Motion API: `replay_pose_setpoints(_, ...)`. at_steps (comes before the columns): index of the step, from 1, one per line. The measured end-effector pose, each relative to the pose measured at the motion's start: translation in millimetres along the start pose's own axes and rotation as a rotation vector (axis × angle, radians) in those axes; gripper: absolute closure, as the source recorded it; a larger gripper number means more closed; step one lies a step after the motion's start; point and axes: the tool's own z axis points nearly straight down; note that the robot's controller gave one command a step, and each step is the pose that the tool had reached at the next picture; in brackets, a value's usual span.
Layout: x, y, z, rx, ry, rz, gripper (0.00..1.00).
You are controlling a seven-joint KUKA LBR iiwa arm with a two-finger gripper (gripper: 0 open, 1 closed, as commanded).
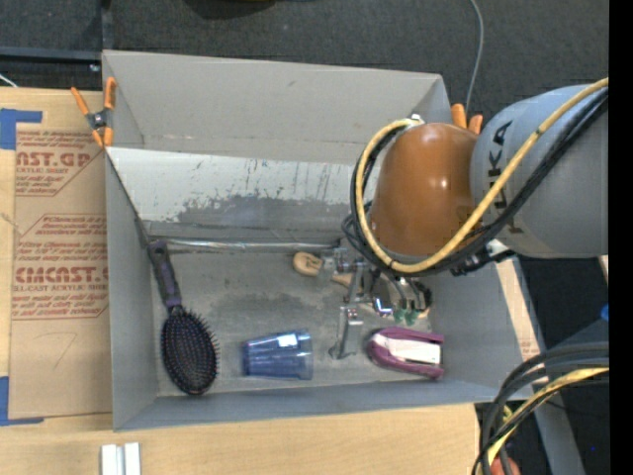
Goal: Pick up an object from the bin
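A: Entry 1, jaws: what are you seeing?
B: You're seeing them hanging between 2 front-wall items, blue tube (278, 355) and purple-white case (407, 353). The case is lying nearer, long axis pointing at them. Opening: cannot tell.

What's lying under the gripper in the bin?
Under the gripper, a tan, wooden-looking object partly shows, near a blue tube and a purple-and-white thing. Anything beneath the orange cover is hidden.

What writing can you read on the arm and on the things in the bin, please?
"KA": arm's grey casing, rest hidden.
Blue container, white label: too small to read.
Black hairbrush, purple-and-white item: no text visible.
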Motion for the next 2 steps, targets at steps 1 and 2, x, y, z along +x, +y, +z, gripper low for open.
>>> replay_pose_setpoints(1, -1.5, -0.2, -4.5, 0.0, -0.008, 0.001, 0.0)
replay_pose_setpoints(2, 13.5, 96.6, 100.8, -0.001, -0.019, -0.44, 0.0)
